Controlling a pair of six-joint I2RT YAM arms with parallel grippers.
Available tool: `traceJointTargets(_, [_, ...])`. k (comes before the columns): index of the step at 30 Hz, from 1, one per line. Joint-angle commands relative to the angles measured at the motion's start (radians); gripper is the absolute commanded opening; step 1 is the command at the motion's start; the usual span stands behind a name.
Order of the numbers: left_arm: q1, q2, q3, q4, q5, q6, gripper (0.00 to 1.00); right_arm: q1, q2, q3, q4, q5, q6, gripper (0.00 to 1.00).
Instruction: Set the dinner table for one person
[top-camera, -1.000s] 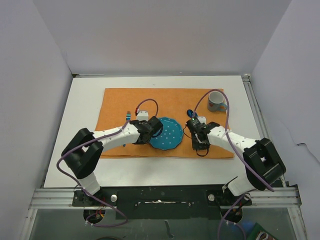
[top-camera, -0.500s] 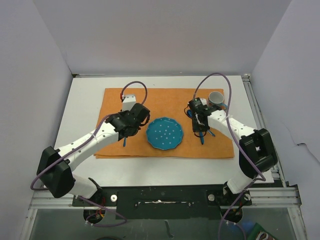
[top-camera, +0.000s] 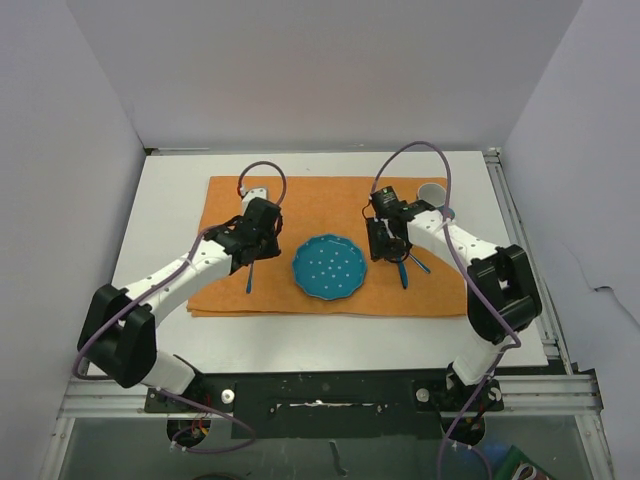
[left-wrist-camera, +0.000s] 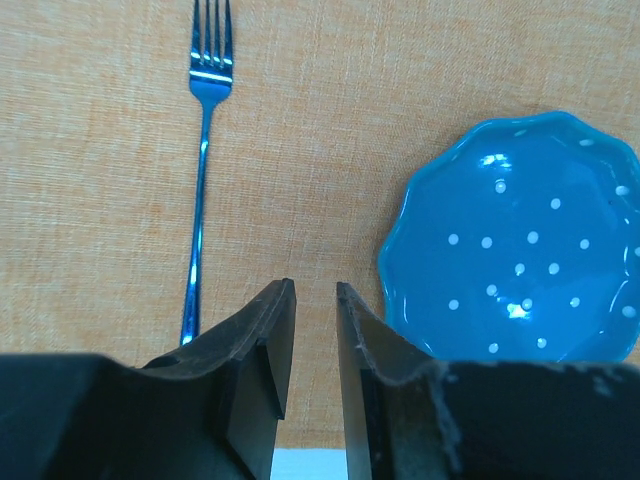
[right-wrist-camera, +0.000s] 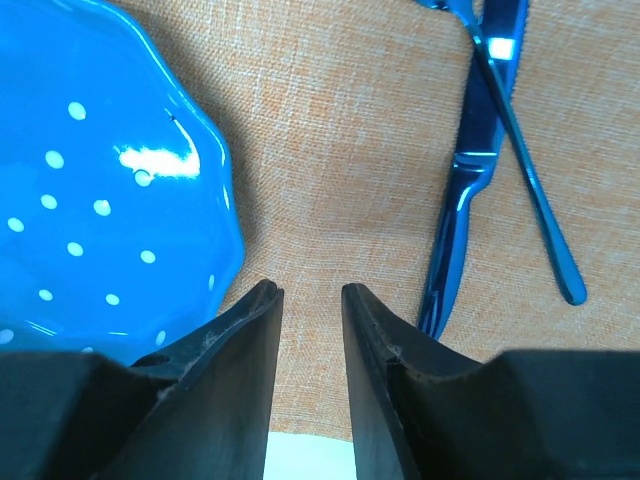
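The white dinner table (top-camera: 150, 200) carries an orange cloth (top-camera: 320, 200). A blue dotted plate (top-camera: 329, 268) sits on the cloth and shows in both wrist views (left-wrist-camera: 520, 260) (right-wrist-camera: 90, 190). A blue fork (top-camera: 248, 280) (left-wrist-camera: 203, 150) lies left of the plate. A blue knife (right-wrist-camera: 470, 170) and spoon (right-wrist-camera: 530, 190) lie crossed to its right (top-camera: 405, 268). My left gripper (top-camera: 258, 238) (left-wrist-camera: 313, 290) hovers between fork and plate, jaws slightly apart and empty. My right gripper (top-camera: 388, 245) (right-wrist-camera: 310, 290) hovers between plate and knife, jaws slightly apart and empty.
A mug (top-camera: 432, 192) stands at the cloth's far right corner, partly hidden by the right arm and its cable. Grey walls close in the table on three sides. A metal rail (top-camera: 320, 390) runs along the near edge.
Both grippers have moved toward the far side of the cloth. The left one has left the plate's edge. The fork now lies left of the plate, the knife and spoon right of it.
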Motion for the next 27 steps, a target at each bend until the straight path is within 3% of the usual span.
traceJointTargets(1, [0.024, 0.064, -0.027, 0.135, 0.125, -0.002, 0.24, 0.02, 0.019, 0.029, 0.024, -0.045, -0.023, 0.32])
traceJointTargets(9, [0.024, 0.14, -0.054, 0.211, 0.16, -0.01, 0.23, 0.029, 0.035, -0.023, 0.067, -0.064, -0.019, 0.32])
traceJointTargets(27, [0.023, 0.19, -0.054, 0.221, 0.191, -0.016, 0.22, 0.031, 0.082, -0.037, 0.095, -0.07, -0.016, 0.33])
